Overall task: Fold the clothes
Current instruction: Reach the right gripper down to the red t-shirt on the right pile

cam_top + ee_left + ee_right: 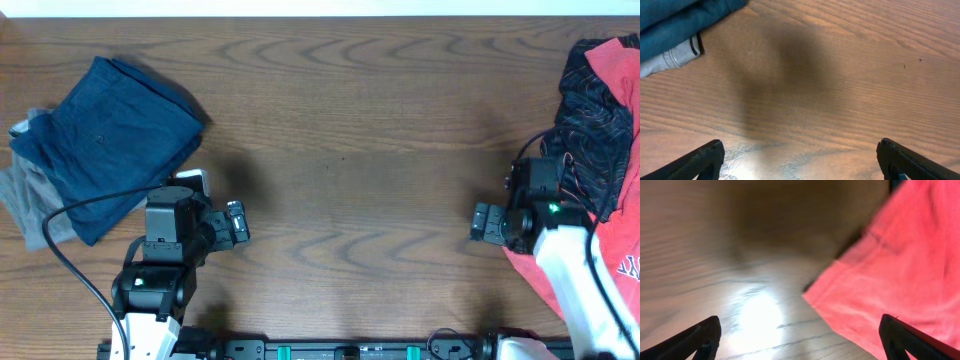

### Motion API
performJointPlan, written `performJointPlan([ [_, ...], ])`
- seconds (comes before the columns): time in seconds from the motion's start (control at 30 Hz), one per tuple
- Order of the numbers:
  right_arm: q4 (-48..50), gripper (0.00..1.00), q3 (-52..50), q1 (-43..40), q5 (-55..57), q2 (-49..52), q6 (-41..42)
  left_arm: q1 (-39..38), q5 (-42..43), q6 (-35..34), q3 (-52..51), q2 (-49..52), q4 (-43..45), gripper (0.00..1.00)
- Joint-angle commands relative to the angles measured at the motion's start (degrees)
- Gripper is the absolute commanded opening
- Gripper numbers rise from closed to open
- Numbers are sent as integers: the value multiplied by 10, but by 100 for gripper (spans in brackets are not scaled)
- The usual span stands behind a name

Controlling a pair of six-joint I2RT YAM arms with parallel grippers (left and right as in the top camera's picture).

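Where the brown wood-grain table (340, 130) nears its left edge, two garments lie stacked: a folded dark blue cloth garment (110, 135) on top of a crumpled grey garment (22, 200). At the right edge two more are heaped together, a black garment with thin red patterning (590, 110) and a loose red garment (622, 170), making four in all. Two grippers attend them. The left gripper (237, 222) hovers over bare wood just beside the blue garment's lower right corner, its jaws spread wide and holding nothing; its wrist camera shows blue fabric and a grey hem at the upper left, apart from the fingers (700, 160). The right gripper (482, 222) sits just left of the red and black heap, likewise spread and empty, and the red cloth's edge lies near its right finger (910, 337). A pale strip (320, 6) runs along the table's far edge; the rest of the room is out of view.
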Motion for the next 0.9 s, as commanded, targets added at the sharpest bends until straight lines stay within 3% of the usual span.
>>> performJointPlan([
  [0.0, 5, 99, 6, -37, 66, 50, 64, -1, 3, 8, 13, 0, -1, 98],
  [0.23, 27, 97, 2, -78, 99, 116, 82, -1, 3, 8, 13, 0, -1, 98],
  [0.27, 27, 94, 1, -80, 99, 122, 82, -1, 3, 8, 13, 0, -1, 98],
  [0.37, 28, 65, -7, -87, 99, 132, 82, -1, 3, 8, 13, 0, -1, 98],
  [0.5, 37, 58, -20, -98, 99, 132, 82, -1, 3, 8, 13, 0, -1, 98],
  [0.6, 40, 41, -27, -105, 89, 132, 82, -1, 3, 8, 13, 0, 0, 98],
  [0.63, 42, 40, -28, -107, 83, 132, 82, -1, 3, 8, 13, 0, 1, 98],
  [0.7, 46, 44, -30, -110, 73, 132, 82, -1, 3, 8, 13, 0, 1, 98],
  [0.77, 58, 73, -30, -110, 36, 132, 82, -1, 3, 8, 13, 0, 1, 98],
  [0.83, 73, 84, -30, -110, -3, 132, 76, -1, 3, 8, 13, 0, 1, 97],
  [0.87, 82, 84, -30, -110, -23, 132, 66, -1, 3, 8, 13, 0, 3, 98],
])
